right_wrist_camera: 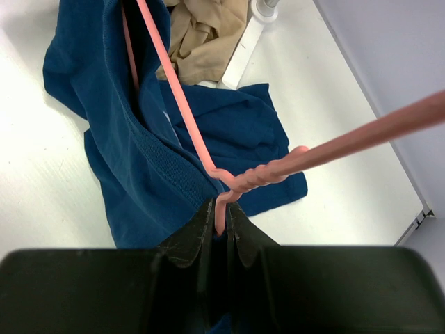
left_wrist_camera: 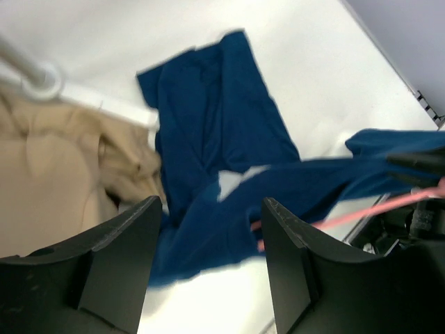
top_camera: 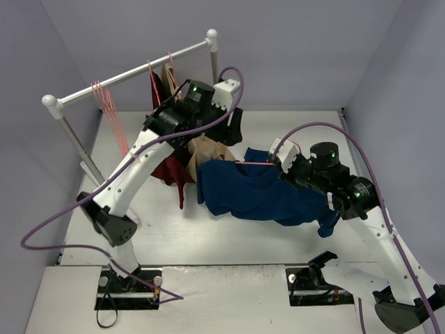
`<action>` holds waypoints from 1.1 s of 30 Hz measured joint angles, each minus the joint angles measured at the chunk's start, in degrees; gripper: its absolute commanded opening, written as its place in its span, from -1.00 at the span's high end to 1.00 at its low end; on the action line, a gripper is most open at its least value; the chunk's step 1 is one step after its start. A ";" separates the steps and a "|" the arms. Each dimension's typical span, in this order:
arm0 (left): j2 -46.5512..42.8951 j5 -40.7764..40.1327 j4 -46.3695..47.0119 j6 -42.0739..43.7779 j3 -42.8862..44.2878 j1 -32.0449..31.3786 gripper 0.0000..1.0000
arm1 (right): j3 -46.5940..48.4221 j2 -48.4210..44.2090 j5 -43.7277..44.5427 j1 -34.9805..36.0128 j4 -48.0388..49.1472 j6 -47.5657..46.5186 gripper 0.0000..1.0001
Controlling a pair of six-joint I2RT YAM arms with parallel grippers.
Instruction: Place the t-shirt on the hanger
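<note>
The navy-blue t-shirt (top_camera: 243, 191) is draped over a pink wire hanger (top_camera: 254, 163) and hangs off it, with its lower part resting on the table. My right gripper (top_camera: 284, 161) is shut on the hanger's wire just below its twisted neck; in the right wrist view the hanger (right_wrist_camera: 257, 175) is pinched in the gripper (right_wrist_camera: 221, 217) and its arm runs into the t-shirt (right_wrist_camera: 132, 153). My left gripper (top_camera: 231, 129) is open and empty above the shirt's far side. In the left wrist view the gripper (left_wrist_camera: 212, 233) frames the t-shirt (left_wrist_camera: 208, 118) and the hanger (left_wrist_camera: 361, 212).
A clothes rack (top_camera: 132, 69) stands at the back left with several pink hangers (top_camera: 104, 97) on it. A dark red garment (top_camera: 170, 170) and a tan garment (top_camera: 208, 149) hang by the left arm. The tan garment (left_wrist_camera: 55, 174) and the rack's foot (left_wrist_camera: 42, 80) show beside the shirt.
</note>
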 measured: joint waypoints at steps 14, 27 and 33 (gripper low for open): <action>-15.42 -6.78 0.04 7.05 -21.59 -3.02 -0.21 | 0.00 0.17 -0.30 -0.33 0.90 0.34 1.00; -15.53 -3.15 0.30 35.29 -26.98 -3.00 -0.22 | 0.25 0.77 -2.72 -0.35 0.93 0.93 1.00; -14.10 -0.57 0.45 42.45 -26.98 -3.00 -0.22 | 0.37 0.81 -3.90 -0.35 0.92 1.14 1.00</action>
